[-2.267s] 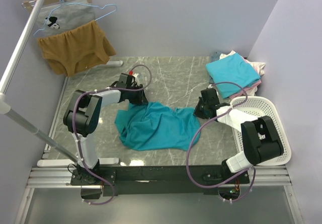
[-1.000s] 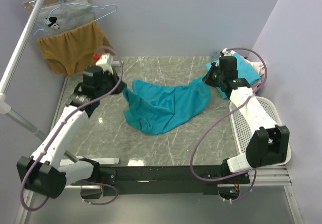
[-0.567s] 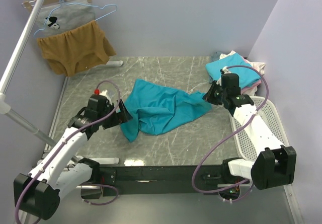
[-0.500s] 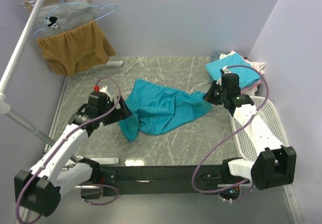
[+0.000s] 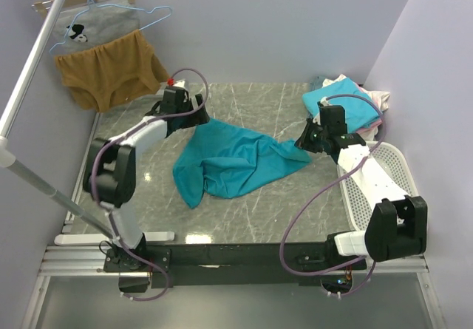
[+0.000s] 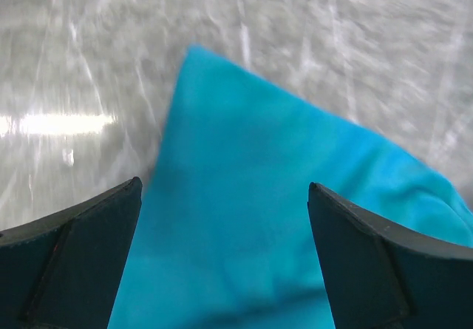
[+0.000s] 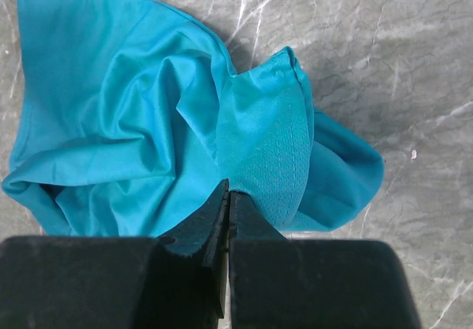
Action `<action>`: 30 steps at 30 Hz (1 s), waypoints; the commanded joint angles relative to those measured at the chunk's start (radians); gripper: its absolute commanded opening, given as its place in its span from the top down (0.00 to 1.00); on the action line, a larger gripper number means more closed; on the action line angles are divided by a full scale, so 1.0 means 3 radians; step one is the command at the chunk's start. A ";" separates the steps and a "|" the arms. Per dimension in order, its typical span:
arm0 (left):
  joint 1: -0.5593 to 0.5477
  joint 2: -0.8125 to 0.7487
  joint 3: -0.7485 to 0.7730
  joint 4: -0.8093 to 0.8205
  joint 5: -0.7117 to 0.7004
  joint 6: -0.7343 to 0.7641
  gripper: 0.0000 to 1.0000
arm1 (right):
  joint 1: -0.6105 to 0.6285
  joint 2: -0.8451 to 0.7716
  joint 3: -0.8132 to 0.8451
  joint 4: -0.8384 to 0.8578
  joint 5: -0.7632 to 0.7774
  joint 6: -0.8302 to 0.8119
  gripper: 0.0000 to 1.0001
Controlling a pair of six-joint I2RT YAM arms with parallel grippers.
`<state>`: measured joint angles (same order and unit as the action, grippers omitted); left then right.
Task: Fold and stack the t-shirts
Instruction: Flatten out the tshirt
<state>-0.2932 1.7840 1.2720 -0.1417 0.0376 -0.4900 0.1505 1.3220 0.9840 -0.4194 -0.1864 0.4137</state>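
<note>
The marbled table (image 5: pixel 251 222) bears a crumpled teal t-shirt (image 5: pixel 236 163) centrally, a folded stack (image 5: pixel 341 103) (turquoise on top) and white basket (image 5: pixel 395 168) at right.

Work surface: a glossy grey marble-patterned table (image 5: pixel 251 211), with a bright light reflection (image 5: pixel 196 238) near its lower edge. Walls (image 5: pixel 281 26): plain pale lilac at back and right. A metal rack pole (image 5: pixel 29 70) crosses the upper left, where hangers carry a mustard-brown garment (image 5: pixel 111 74) and a grey printed garment (image 5: pixel 103 22). A white plastic basket (image 5: pixel 411 188) sits at lower right.
</note>
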 commanded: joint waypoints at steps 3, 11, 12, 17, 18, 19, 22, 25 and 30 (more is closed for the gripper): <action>0.0169 0.0746 0.0668 0.0150 0.0289 0.0222 0.01 | 0.0015 0.0123 0.0187 0.0130 -0.0084 -0.0080 1.00; 0.0215 0.1155 0.0965 0.0248 0.0498 0.0375 0.01 | 0.0015 0.0277 0.0192 0.0196 -0.0130 -0.0065 1.00; 0.0215 0.1191 0.1006 0.0212 0.0514 0.0386 0.02 | 0.0015 0.0313 0.0192 0.0196 -0.0130 -0.0060 1.00; 0.0220 0.1330 0.1083 0.0242 0.0861 0.0391 0.22 | 0.0015 0.0389 0.0222 0.0212 -0.0115 -0.0055 1.00; 0.0220 0.1370 0.1093 0.0247 0.0902 0.0396 0.33 | 0.0015 0.0410 0.0228 0.0207 -0.0110 -0.0050 1.00; 0.0220 0.1396 0.1118 0.0222 0.0918 0.0396 0.39 | 0.0010 0.0420 0.0243 0.0212 -0.0105 -0.0055 1.00; 0.0220 0.1488 0.1154 0.0135 0.1045 0.0406 0.71 | 0.0015 0.0471 0.0289 0.0202 -0.0090 -0.0065 1.00; 0.0220 0.1483 0.1063 0.0171 0.1076 0.0391 0.99 | 0.0015 0.0507 0.0370 0.0181 -0.0074 -0.0080 1.00; 0.0246 0.1244 0.0950 0.0258 0.1082 0.0396 0.99 | 0.0015 0.0502 0.0539 0.0110 0.0002 -0.0142 1.00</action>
<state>-0.2264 2.2318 1.5745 -0.0860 0.3340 -0.3820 0.1505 1.4746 1.0637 -0.3985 -0.2077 0.3988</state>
